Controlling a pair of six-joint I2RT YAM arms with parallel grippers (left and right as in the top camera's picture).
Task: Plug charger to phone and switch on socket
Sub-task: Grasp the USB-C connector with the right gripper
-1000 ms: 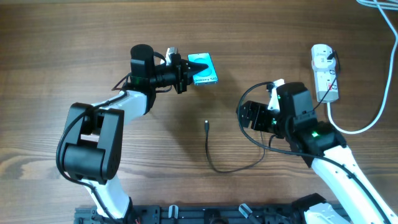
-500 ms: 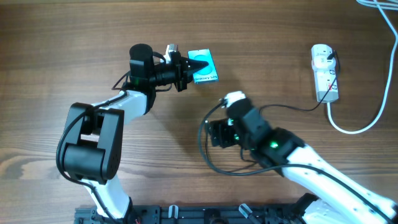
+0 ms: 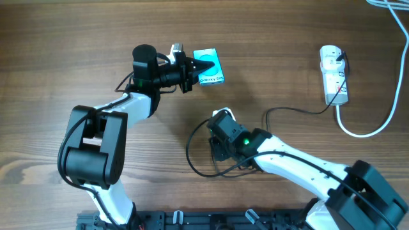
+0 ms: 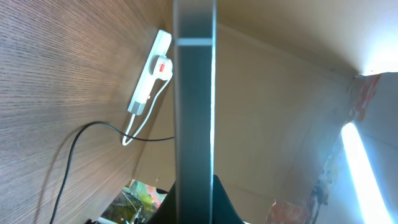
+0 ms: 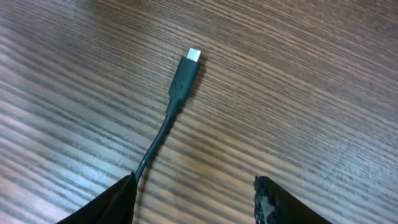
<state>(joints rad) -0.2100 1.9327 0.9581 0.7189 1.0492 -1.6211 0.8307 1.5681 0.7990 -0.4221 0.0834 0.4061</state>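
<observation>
Pale wood grain runs across the counter [image 3: 64,38] where two robot arms work on plugging a charger [image 3: 300,110] into a phone [image 3: 216,57]. The left pincer [image 3: 203,66] is clamped on the phone, holding it near the far side of the counter; its wrist camera sees the handset only edge-on, so the port cannot be made out. The right pincer [image 5: 196,202] hovers low over the loose end of the cable near the middle of the counter, jaws apart and gripping nothing. The connector [image 5: 185,73] lies flat on the wood just ahead of the fingers, its metal tip pointing away from them, while the thin cable trails back beside one finger. The socket [image 3: 333,75] sits well apart at the far right, its white cord [image 3: 383,121] looping off beside it.

The step in hand appears to be picking up the connector. Done well, the jaws would likely move forward and close on the black housing just behind the tip, not on the thin cable, which would probably let the tip droop. Leaving the metal end exposed and square to the fingers should make lining it up with the phone easier.
</observation>
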